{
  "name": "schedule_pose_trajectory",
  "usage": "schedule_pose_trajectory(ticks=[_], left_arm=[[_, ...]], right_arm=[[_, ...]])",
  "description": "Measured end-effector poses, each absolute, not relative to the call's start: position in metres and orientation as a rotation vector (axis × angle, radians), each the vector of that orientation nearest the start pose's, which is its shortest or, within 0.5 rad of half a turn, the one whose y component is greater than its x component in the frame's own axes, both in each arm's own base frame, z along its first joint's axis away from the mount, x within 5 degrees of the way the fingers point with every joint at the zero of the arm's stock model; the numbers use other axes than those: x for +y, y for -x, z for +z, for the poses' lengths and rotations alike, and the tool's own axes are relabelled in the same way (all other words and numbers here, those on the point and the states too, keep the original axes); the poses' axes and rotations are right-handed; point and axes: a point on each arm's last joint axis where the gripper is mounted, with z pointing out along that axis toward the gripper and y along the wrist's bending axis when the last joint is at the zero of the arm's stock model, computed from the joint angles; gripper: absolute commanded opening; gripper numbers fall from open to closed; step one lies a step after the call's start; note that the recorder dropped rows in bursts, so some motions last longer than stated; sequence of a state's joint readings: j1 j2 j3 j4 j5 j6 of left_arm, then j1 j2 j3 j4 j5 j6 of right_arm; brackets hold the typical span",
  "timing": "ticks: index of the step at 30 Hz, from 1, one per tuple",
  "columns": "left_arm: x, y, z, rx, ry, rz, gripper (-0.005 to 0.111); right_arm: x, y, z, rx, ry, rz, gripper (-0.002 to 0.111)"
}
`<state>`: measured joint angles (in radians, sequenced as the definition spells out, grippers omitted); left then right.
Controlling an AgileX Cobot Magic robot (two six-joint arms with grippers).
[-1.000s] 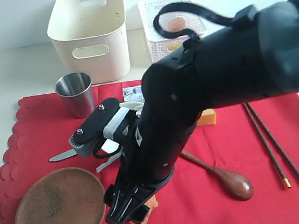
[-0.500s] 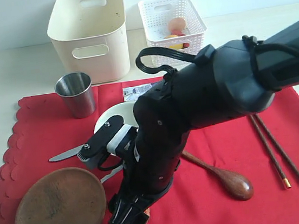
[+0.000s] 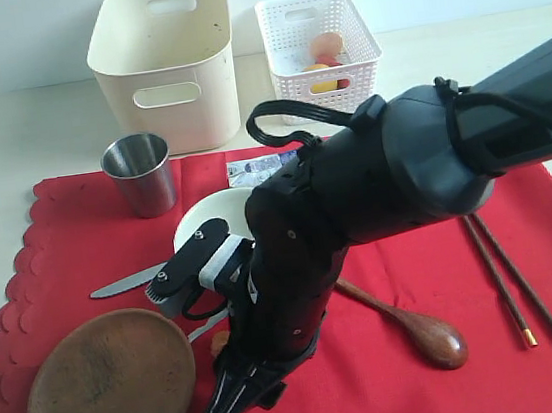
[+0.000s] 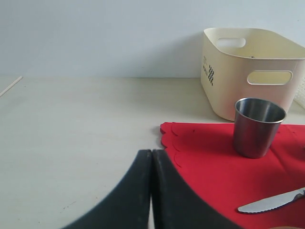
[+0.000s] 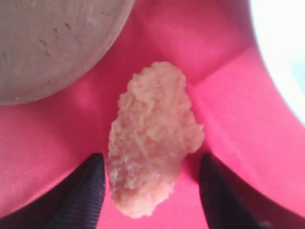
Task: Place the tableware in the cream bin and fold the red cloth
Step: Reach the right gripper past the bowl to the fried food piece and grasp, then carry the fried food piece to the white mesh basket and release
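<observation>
The red cloth [image 3: 67,227] lies flat on the table. On it are the steel cup [image 3: 139,173], butter knife [image 3: 124,283], wooden plate [image 3: 107,388], wooden spoon [image 3: 428,334] and chopsticks [image 3: 512,278]. The white bowl [image 3: 210,223] is half hidden behind my right arm. The cream bin [image 3: 166,64] stands beyond the cloth. My right gripper [image 5: 151,191] is down at the cloth beside the plate [image 5: 52,43], open, with a crumbed food piece [image 5: 152,138] between its fingers. My left gripper [image 4: 151,160] is shut and empty, near the cloth's scalloped edge [image 4: 167,138], with the cup [image 4: 257,126] ahead.
A white lattice basket [image 3: 318,40] holding food pieces stands right of the cream bin. A small carton [image 3: 251,169] lies on the cloth behind the bowl. My right arm spans the middle of the cloth and hides what lies under it.
My right arm has dropped lower and its gripper has come down around the food piece. Its jaws have narrowed toward the piece. The left gripper has stayed shut.
</observation>
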<state>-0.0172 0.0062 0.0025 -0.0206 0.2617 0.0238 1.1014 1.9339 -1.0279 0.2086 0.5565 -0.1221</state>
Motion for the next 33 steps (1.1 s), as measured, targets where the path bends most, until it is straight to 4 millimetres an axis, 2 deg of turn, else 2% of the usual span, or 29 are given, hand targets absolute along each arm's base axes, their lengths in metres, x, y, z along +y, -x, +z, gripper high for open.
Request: schedule_pose_trajectory(ticks=[7,12,14,25,27,29,33], left_arm=[[-0.001,-0.056,0.188,1.754,-0.022,-0.014,0.003],[-0.001,-0.056,0.188,1.754,-0.022,-0.014,0.003],[-0.001,-0.056,0.188,1.754,-0.022,-0.014,0.003],[-0.001,-0.056,0.188,1.754,-0.022,-0.014,0.003],[-0.001,-0.056,0.188,1.754,-0.022,-0.014,0.003],[-0.001,-0.056,0.188,1.754,-0.022,-0.014,0.003],[-0.001,-0.056,0.188,1.754,-0.022,-0.014,0.003]], right_arm=[[0.31,-0.145,0.117,2.602,1.522,0.308,0.028],[0.309,-0.145,0.123,2.57,1.546,0.316,0.005],[0.308,-0.145,0.134,2.542,1.55,0.328,0.0],[0.29,-0.141,0.211,2.317,1.555,0.353,0.0],[0.285,-0.146,0.224,2.299,1.469,0.321,0.0],[0.278,-0.161,0.229,2.293,1.351,0.251,0.0],[0.255,-0.208,0.235,2.263,1.088,0.125,0.0]])
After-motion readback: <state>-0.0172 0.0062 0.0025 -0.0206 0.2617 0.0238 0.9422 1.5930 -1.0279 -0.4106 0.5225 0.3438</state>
